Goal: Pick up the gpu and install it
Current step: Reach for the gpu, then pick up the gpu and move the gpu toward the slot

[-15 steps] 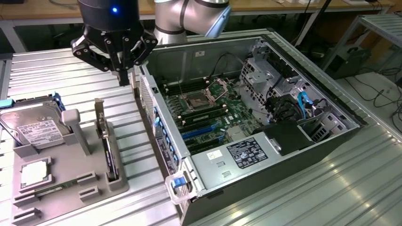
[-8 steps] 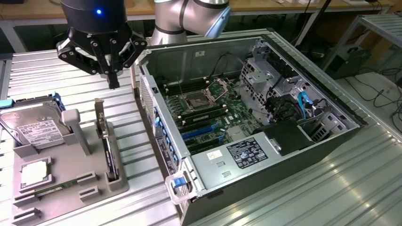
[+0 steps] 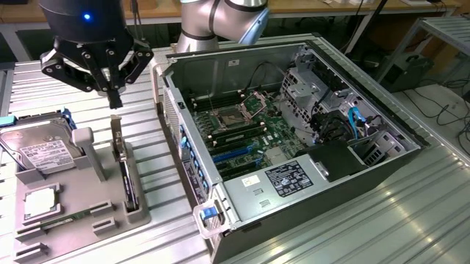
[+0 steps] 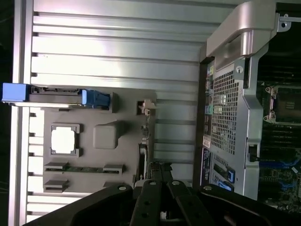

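The gripper point(image 3: 114, 103), fingers pressed together and pinching nothing, is hovering just above the gpu point(image 3: 127, 176), which is standing on edge in the grey tray point(image 3: 110, 193) beside the open computer case point(image 3: 192, 71), so neither pickup nor installation is done yet.

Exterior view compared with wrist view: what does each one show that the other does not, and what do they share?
Exterior view: the arm's silver joint, the label face of the hard drive and the blue cables deep in the open case. Wrist view: a clearer look at the perforated mesh on the case's outer wall. Both: the shut hand above the gpu, which stands on edge in the grey tray, and the silver processor lying there.
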Tool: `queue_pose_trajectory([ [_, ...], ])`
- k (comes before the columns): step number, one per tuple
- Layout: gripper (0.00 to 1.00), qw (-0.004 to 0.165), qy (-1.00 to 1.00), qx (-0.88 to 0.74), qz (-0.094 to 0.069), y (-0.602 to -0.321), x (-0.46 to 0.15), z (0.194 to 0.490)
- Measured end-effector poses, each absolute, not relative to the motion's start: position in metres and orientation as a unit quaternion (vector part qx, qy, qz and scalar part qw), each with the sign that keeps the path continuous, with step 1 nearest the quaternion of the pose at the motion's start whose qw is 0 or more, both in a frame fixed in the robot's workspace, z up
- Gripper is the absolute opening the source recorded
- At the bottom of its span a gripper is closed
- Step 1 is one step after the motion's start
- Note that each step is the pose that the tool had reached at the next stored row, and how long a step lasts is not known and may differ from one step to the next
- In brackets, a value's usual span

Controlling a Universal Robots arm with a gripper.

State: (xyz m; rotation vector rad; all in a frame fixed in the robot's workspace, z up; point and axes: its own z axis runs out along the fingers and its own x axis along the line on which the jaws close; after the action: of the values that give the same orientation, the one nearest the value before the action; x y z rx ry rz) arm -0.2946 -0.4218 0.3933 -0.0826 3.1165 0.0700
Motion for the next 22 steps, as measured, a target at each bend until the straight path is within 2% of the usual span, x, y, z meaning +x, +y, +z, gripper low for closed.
queue_pose_trajectory([
  [8, 0.11, 0.012, 0.999, -0.030, 0.023, -0.424, -0.316, 0.393],
  [22, 0.11, 0.012, 0.999, -0.030, 0.023, -0.424, -0.316, 0.393],
])
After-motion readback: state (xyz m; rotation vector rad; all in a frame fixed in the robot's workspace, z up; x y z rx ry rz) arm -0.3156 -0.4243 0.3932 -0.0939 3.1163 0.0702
